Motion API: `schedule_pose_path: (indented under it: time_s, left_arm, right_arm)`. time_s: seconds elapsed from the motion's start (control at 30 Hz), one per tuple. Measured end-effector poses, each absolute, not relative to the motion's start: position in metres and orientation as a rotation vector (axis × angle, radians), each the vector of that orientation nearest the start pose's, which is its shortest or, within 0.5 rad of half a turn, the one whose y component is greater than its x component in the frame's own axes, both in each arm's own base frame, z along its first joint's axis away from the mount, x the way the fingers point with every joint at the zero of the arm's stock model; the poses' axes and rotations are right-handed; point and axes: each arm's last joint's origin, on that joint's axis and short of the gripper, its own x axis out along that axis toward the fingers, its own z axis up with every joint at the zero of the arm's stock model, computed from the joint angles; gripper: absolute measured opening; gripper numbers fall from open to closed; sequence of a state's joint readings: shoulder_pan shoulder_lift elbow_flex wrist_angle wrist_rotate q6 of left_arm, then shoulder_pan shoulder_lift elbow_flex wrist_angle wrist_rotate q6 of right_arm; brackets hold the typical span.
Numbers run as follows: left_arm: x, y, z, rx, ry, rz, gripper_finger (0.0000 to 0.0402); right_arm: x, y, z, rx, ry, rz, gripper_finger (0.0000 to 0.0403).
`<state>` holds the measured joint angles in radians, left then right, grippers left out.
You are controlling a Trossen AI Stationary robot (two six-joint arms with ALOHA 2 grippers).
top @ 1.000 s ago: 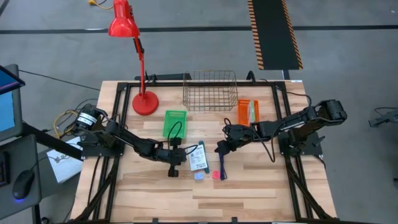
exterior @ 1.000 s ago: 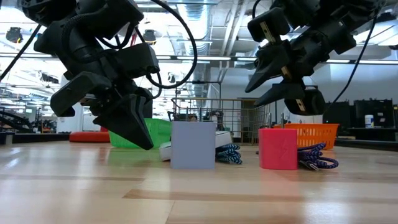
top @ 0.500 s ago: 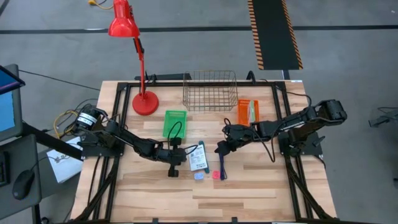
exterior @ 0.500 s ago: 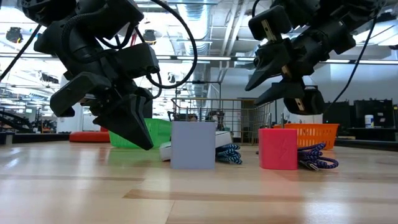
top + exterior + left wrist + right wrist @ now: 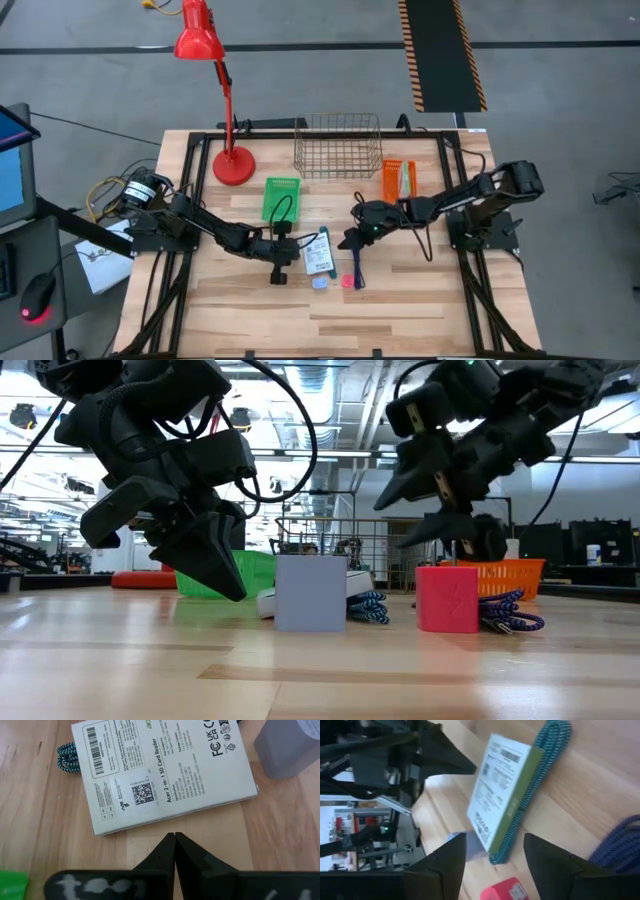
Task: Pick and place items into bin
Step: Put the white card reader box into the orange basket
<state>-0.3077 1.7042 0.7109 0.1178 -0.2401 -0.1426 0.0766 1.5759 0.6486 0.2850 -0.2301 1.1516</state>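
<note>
Left gripper [image 5: 174, 845]: fingers pressed together, holding nothing, tip low over the desk just beside the white card pack [image 5: 165, 772], which lies flat near the desk's centre beside the light-blue piece [image 5: 311, 593]. Right gripper [image 5: 492, 857]: fingers partly open, empty, raised above the desk near its centre, over the teal braided stick [image 5: 540, 780] lying along the pack's edge; dark-blue stick [image 5: 358, 268] and pink-red piece [image 5: 447, 598] just beside. Wire bin [image 5: 338, 146]: at the desk's far edge, mid-width.

Left gripper [image 5: 174, 851] closed, right gripper [image 5: 494, 851] apparently partly open.
</note>
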Motion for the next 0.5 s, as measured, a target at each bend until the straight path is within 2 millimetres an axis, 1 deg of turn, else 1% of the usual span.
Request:
schedule_pose_path:
  time_s: [0.27, 0.5]
  left_arm:
    - [0.288, -0.084, 0.119, 0.104, 0.847, -0.003, 0.0000]
    - [0.288, -0.085, 0.119, 0.108, 0.852, -0.014, 0.0000]
  right_arm:
    - [0.291, 0.020, 0.147, 1.130, 0.750, -0.123, 0.0191]
    - [0.299, 0.020, 0.128, 1.158, 0.809, -0.099, 0.0190]
